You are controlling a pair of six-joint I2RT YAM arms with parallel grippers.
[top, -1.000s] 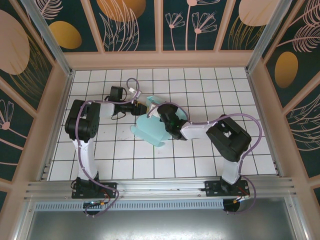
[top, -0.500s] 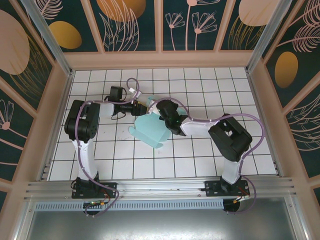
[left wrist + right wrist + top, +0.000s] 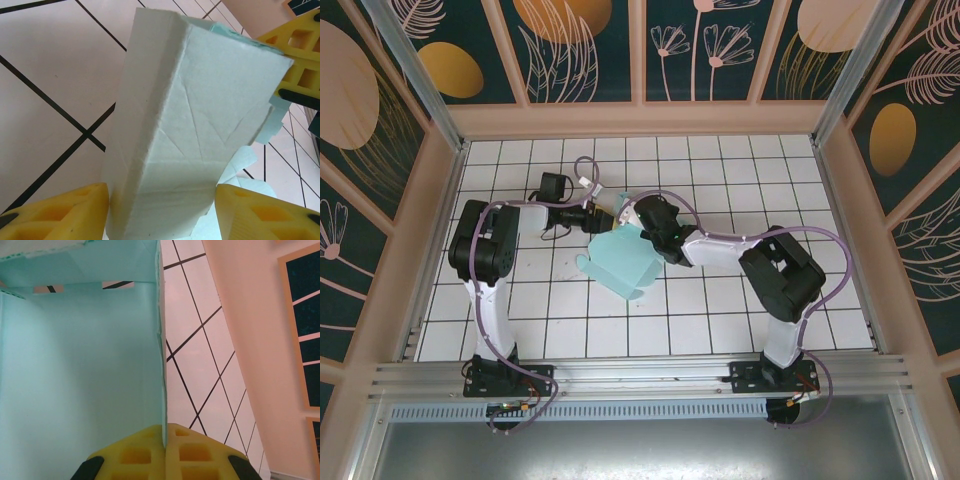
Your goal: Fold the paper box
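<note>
The paper box [image 3: 618,262] is pale aqua card, partly raised into a tube on the tiled floor at mid-table. My left gripper [image 3: 605,216] reaches in from the left at the box's far end. In the left wrist view its yellow fingers [image 3: 55,212] stand on either side of the box [image 3: 195,115], touching its sides. My right gripper [image 3: 638,222] comes in from the right. In the right wrist view it [image 3: 164,426] is shut on the thin edge of one box wall [image 3: 80,370]. Its yellow fingers [image 3: 300,55] also show at the box's far corner.
A white tiled floor [image 3: 740,170] lies inside an enclosure with a back wall [image 3: 640,118] and side walls [image 3: 430,230]. An aluminium rail [image 3: 640,375] runs along the near edge by the arm bases. Purple cables loop over both arms.
My right gripper has turned a little but hardly moved from its place. The box is about as wide as before. The left arm has hardly moved.
</note>
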